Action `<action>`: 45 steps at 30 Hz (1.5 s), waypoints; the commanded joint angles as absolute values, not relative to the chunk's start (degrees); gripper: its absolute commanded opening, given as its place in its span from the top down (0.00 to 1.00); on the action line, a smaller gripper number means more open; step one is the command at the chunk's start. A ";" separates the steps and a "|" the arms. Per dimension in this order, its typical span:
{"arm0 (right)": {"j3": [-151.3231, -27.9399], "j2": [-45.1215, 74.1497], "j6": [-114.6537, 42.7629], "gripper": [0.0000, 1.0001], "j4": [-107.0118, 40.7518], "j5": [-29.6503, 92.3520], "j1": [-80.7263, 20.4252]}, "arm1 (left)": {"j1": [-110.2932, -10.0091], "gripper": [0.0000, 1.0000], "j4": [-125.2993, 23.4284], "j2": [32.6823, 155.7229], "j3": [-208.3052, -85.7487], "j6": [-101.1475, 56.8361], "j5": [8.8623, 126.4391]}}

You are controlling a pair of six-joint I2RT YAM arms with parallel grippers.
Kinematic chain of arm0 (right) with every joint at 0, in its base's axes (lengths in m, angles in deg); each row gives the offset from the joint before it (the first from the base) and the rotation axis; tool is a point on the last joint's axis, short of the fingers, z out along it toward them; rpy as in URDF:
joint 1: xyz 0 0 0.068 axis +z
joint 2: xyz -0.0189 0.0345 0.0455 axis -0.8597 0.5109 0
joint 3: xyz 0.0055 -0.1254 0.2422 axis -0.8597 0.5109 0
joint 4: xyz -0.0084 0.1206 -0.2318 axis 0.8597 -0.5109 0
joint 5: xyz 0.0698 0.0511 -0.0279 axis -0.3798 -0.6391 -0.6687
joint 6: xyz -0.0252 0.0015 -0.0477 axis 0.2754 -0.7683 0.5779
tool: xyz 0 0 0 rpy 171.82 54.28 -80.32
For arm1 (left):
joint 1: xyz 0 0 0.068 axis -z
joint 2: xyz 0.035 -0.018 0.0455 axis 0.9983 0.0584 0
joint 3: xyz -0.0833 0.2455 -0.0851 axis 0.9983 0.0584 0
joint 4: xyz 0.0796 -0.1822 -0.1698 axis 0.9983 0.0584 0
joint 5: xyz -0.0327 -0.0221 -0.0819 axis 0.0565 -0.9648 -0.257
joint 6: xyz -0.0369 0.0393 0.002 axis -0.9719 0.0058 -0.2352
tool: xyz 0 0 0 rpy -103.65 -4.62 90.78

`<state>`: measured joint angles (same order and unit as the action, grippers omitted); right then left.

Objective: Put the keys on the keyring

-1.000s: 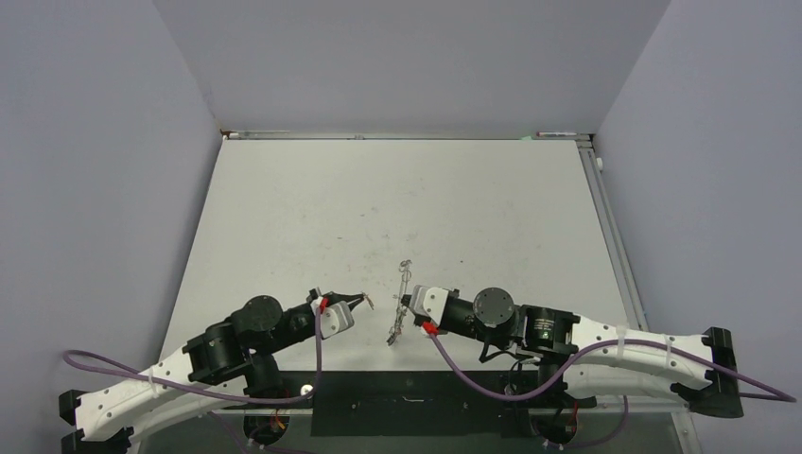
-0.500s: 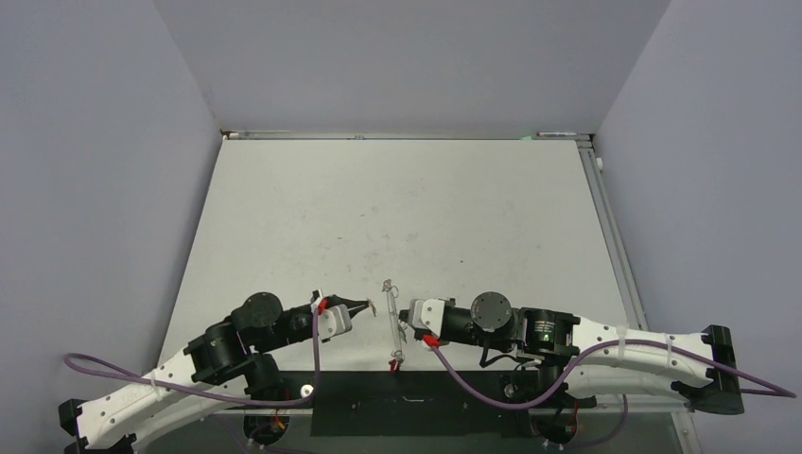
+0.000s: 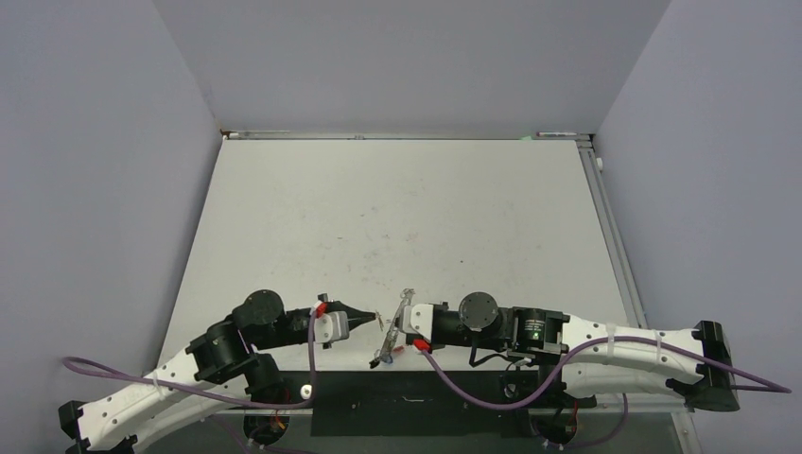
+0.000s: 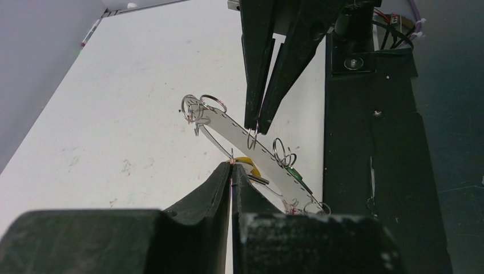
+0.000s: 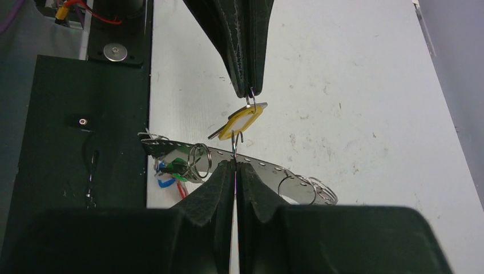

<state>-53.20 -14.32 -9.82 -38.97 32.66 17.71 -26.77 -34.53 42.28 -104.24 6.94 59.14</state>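
Observation:
Held well above the table's near edge, the keyring (image 3: 382, 351) is a long shiny silver band with small holes (image 4: 227, 122) and several wire rings on it. My right gripper (image 5: 234, 161) is shut on a small loop at its middle. Keys with green (image 5: 178, 165), blue (image 5: 165, 182) and red tags hang at one end of the keyring (image 5: 268, 166). My left gripper (image 4: 231, 166) is shut on the wire ring of a key with a yellow tag (image 5: 242, 123), just beside the band. The two grippers (image 3: 367, 319) (image 3: 401, 324) point tip to tip, almost touching.
A black base plate (image 3: 416, 402) with screws and cables lies along the near edge under both arms. Grey walls close the white table (image 3: 407, 208) on three sides. A metal rail (image 3: 615, 236) runs along its right edge.
My right arm moved nearer with the keyring, which is now tilted. My left gripper moved nearer with the yellow-tagged key.

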 commanded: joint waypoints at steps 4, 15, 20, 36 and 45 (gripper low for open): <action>-56.71 -15.01 -8.92 0.95 -35.35 30.33 18.09 | -27.27 1.00 -37.84 43.40 -104.83 5.94 56.18; -57.32 -13.52 -8.83 0.95 -36.08 28.30 17.91 | -27.63 1.00 -37.94 44.98 -105.00 5.77 54.62; -57.33 -13.05 -8.80 0.95 -35.72 27.18 16.92 | -27.70 1.00 -37.93 45.48 -105.00 5.47 53.39; -57.15 -13.04 -9.43 0.95 -35.35 25.68 15.68 | -27.69 1.00 -38.11 46.09 -105.05 4.59 49.94; -56.98 -12.73 -9.53 0.95 -34.99 25.28 15.32 | -27.76 1.00 -38.37 46.24 -104.93 4.37 49.29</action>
